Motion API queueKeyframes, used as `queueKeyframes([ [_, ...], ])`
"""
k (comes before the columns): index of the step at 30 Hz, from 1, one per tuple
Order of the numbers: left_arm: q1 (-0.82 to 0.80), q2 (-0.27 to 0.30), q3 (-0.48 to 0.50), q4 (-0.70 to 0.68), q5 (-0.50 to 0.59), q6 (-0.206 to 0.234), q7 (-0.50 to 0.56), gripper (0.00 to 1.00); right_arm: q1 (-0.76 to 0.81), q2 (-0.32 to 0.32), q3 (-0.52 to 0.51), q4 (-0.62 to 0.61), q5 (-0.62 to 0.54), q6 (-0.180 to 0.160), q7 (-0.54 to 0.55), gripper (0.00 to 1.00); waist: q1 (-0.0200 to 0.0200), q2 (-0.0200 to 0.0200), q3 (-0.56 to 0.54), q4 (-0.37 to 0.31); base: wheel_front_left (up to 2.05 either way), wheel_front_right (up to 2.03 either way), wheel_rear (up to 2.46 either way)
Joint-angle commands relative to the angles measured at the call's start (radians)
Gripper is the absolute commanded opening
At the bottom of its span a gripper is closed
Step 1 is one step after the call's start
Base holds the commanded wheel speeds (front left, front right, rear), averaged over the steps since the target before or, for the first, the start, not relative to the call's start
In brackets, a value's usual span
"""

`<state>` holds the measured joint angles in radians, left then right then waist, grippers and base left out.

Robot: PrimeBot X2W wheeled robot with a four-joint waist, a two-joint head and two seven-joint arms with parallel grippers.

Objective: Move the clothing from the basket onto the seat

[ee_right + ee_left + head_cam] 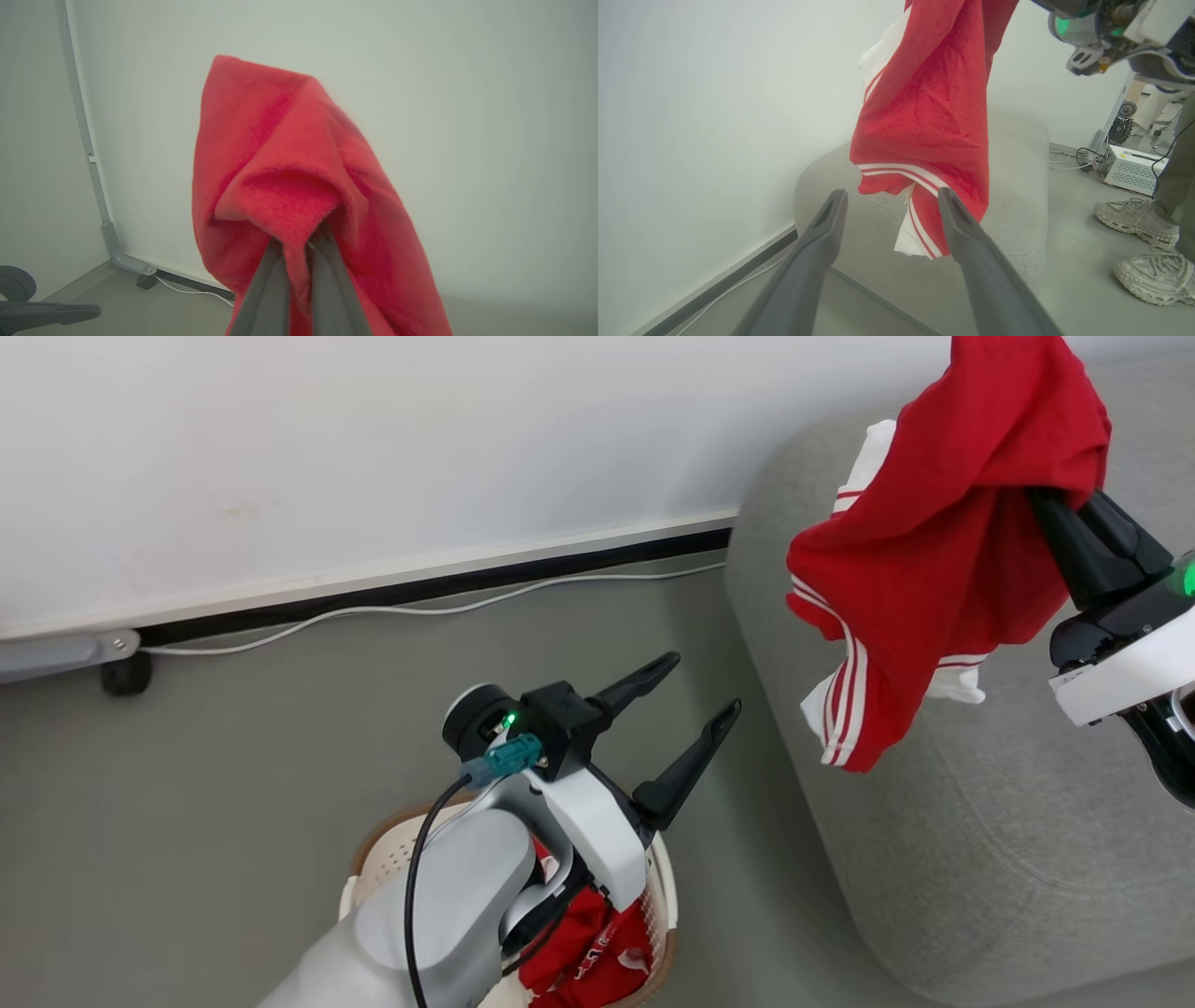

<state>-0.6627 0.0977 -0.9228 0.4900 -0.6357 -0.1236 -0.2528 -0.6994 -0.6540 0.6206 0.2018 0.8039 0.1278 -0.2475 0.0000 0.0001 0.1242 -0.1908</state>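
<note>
No garment rests on the seat yet, on the part that shows: the big grey cushion lies bare under the load. One red garment with white stripes hangs in the air above the seat's near end. It is pinched by the right gripper, whose fingers are pressed together on a fold of it. I judge this transfer to be near its end, with only the lowering and release left. The basket on the floor, apart from the seat, holds more red clothing with printed marks, so further trips remain. The left gripper hovers over the floor between the basket and the seat, fingers spread wide, holding nothing.
</note>
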Motion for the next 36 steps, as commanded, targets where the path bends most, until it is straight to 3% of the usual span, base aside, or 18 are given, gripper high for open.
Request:
queueKeyframes([
  [1, 0.001, 0.018, 0.037, -0.031, 0.011, -0.006, -0.009, 1.0, 0.03, -0.014, -0.018, -0.021, -0.005, 0.003, -0.014, 0.0, 0.0, -0.0001, -0.006, -0.047, 0.0, 0.0, 0.0],
  [20, 0.047, 0.003, 0.022, -0.072, 0.004, -0.007, -0.009, 1.0, 0.088, -0.008, -0.126, -0.021, -0.021, 0.003, -0.014, 0.0, 0.0, -0.0001, 0.005, -0.243, 0.0, 0.0, 0.0],
  [27, 0.024, -0.016, -0.007, -0.08, 0.024, -0.007, -0.009, 1.0, 0.1, -0.03, -0.252, 0.003, -0.057, 0.003, -0.014, 0.0, 0.0, -0.0001, 0.058, -0.252, 0.0, 0.0, 0.0],
  [36, -0.049, -0.044, -0.055, -0.053, 0.06, -0.007, -0.009, 1.0, 0.036, -0.062, -0.422, 0.055, -0.117, 0.003, -0.014, 0.0, 0.0, -0.0001, 0.196, -0.215, 0.0, 0.0, 0.0],
])
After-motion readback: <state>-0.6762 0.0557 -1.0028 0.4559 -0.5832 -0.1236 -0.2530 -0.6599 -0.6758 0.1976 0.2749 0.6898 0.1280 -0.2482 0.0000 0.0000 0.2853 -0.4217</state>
